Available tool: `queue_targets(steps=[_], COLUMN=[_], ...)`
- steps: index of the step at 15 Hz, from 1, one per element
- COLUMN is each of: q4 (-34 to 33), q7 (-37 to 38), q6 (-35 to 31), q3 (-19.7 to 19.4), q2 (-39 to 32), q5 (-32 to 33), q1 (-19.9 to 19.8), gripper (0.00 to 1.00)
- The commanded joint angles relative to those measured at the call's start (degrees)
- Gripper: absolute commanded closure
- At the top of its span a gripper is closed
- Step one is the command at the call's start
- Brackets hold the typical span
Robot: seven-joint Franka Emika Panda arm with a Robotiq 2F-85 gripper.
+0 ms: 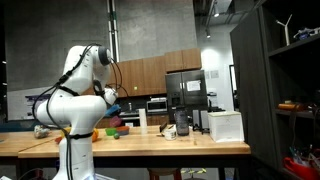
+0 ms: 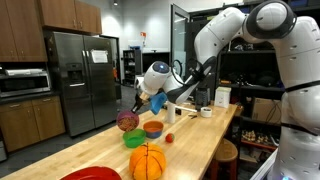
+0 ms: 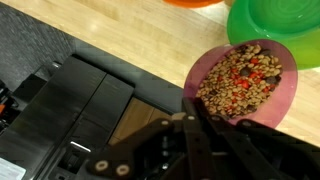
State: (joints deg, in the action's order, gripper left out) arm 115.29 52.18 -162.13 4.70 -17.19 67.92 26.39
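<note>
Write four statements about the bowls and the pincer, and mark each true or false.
1. The pink bowl holds brown and red pieces. True.
2. A green bowl sits beside it. True.
3. The pincer is wide open. False: it is shut.
4. The bowls stand on a glass tabletop. False: they stand on a wooden counter.
</note>
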Motion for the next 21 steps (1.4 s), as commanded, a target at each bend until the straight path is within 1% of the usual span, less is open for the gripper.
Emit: queue_targets(steps=[1,7,14,20,21], q4=[-0.3,-1.1,-0.4,0.6,0.8], q7=[1.7,5.3,9.8,13.6,13.8], q6=[2.9,7.6,11.3,14.5,16.0], q3=[-0.6,-0.8,-0.6,0.2,5.0], q2=[0.8,1.5,2.5,3.3,3.5], q5=[4.7,12.6,19.5,23.2,23.9], q1=[1.8,3.7,4.2,5.2,1.3], gripper=[0.99,0.99,0.99,0.99,0.99])
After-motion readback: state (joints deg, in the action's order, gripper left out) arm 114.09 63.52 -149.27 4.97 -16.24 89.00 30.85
